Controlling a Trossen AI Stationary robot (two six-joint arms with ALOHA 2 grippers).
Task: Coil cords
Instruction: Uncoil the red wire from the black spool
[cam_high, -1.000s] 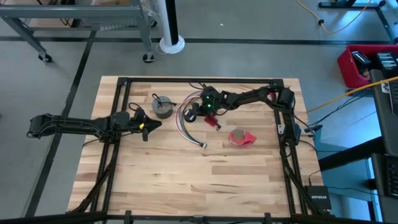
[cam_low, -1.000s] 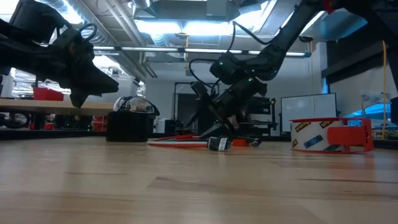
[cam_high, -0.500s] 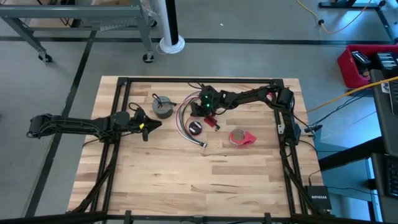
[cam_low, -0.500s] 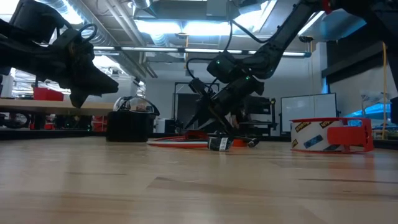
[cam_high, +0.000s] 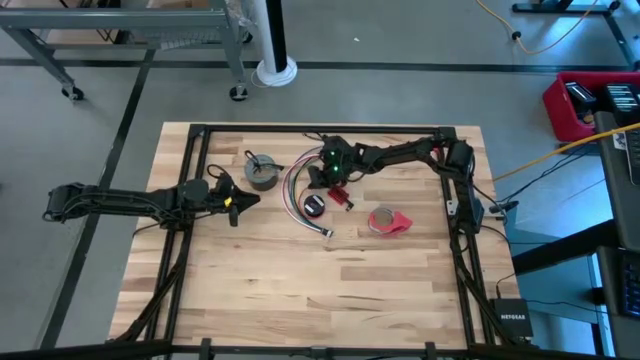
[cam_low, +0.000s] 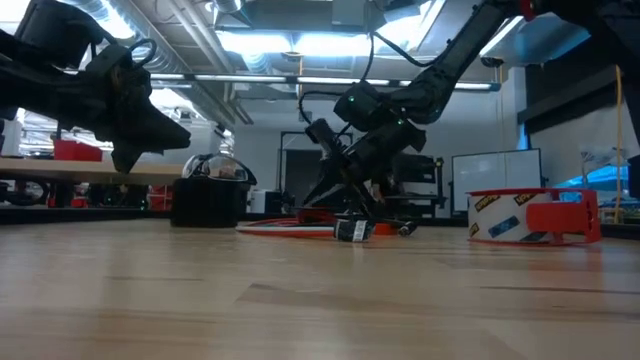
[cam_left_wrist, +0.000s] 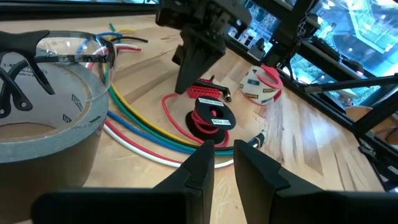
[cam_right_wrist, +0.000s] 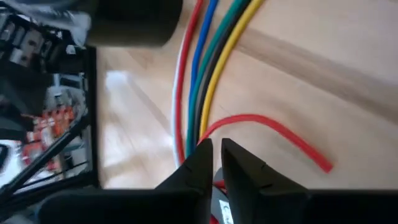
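**Entry: right pincer beside the wire bundle, centre of the table**

- Wire bundle (cam_high: 296, 190): thin coloured wires in a long curve, running from upper centre of the high view down to a plug end nearer the middle. The curve bows towards the frame's left.
- Black-and-red coil (cam_high: 314, 204): flat on the wood, just inside the curve, just below the right pincer in the high view. A loose red tail runs from it.
- Grey coil (cam_high: 262, 174): left of the bundle, between the two arms.
- Right pincer (cam_high: 322, 180): just inside the bundle's curve, by the black-and-red coil; fingers drawn narrow with a slim gap. Whether a wire is caught between them cannot be told. Its wrist view shows the wires running lengthwise past the fingertips.
- Left pincer (cam_high: 240, 200): centre left of the high view, well apart from the bundle, fingers narrow, nothing between them.
- Judgement: the right arm is much nearer; any gather would follow the bundle's long axis.
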